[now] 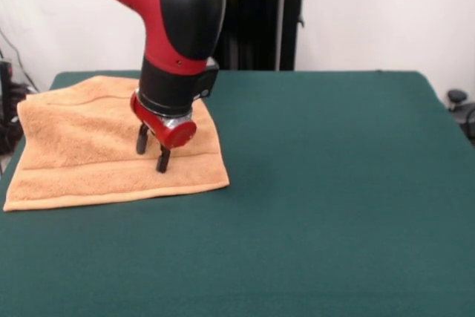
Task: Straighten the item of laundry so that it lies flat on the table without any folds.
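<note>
The light orange-tan terry towel (89, 146) lies on the dark green table (334, 183) at the left side in the front view. It is spread nearly flat, with a raised ridge along its left and far part and a woven band near the front hem. My gripper (152, 154) hangs from the red and black arm, directly over the towel's right part. Its two dark fingers (142, 141) stand apart, open, with the tips at or just above the cloth. Nothing is held between them.
The towel's left edge reaches the table's left edge. The robot's black pedestal (256, 27) stands behind the table's far side. Dark cables (9, 102) and a small black object (457, 99) sit off the table's sides.
</note>
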You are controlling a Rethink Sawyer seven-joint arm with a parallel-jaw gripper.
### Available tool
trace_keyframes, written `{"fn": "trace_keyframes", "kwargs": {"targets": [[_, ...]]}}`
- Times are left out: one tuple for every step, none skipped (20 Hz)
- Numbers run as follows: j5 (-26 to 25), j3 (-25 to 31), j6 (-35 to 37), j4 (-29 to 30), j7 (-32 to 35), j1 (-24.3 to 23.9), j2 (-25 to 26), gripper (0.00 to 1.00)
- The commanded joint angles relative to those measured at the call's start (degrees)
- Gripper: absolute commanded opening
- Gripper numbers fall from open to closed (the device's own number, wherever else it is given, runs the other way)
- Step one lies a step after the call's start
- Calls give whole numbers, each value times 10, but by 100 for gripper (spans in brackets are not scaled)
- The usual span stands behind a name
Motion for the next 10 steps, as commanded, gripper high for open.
{"fn": "trace_keyframes", "kwargs": {"targets": [[229,25,-209,-112,255,68,174,100],[100,-119,-26,-31,193,115,87,100],[106,-120,-29,-29,188,116,88,100],[109,-119,-33,-26,184,116,87,100],[113,-115,-36,-23,180,114,86,100],[117,-114,-36,-22,176,114,84,100],[123,-114,-34,-21,174,116,84,100],[129,-114,-32,-21,173,117,84,100],[139,-123,-28,-22,176,127,89,100],[147,-133,-24,-24,177,136,95,100]]}}
